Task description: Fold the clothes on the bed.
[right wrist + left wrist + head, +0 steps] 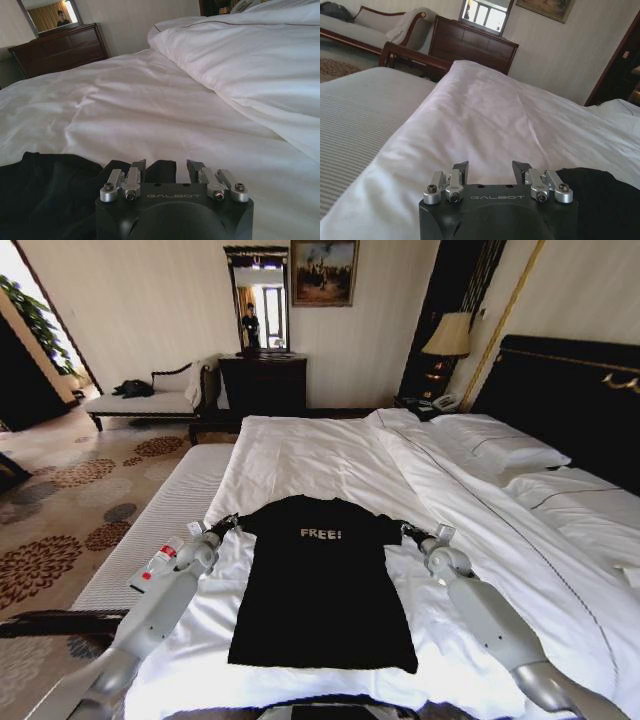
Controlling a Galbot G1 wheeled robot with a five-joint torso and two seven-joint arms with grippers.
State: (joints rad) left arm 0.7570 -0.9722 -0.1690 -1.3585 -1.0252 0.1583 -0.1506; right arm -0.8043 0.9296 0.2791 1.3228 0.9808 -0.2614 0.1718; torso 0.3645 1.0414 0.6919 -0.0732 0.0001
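Reaching forward with both arms, we hold our grippers low over the bed (330, 455), one at each sleeve of the black T-shirt (320, 585). The shirt lies flat and face up between the two grippers, its white "FREE!" lettering (321, 534) just inward of them both and its hem back toward our base.

Our left gripper (226, 525) sits at the tip of the shirt's left sleeve. In the left wrist view, this gripper (490, 172) has its jaws parted with white sheet showing in the gap, and it holds nothing; the black cloth (600, 200) lies just beside one finger, and we cannot tell whether they touch.

Our right gripper (411, 533) sits at the right sleeve. In the right wrist view, that gripper (166, 171) is also parted, though less widely, and the dark fabric (50, 185) spreads out from one side of it up to the fingers. We cannot tell whether any cloth lies between them.

Ahead of both grippers the white duvet (150, 105) runs on in soft creases. Beyond the right gripper and to its outer side lie the pillows (500, 450) against the dark headboard (570, 400). To the outer side of the left gripper, a pale ribbed bench (355, 130) runs along the bed's edge.
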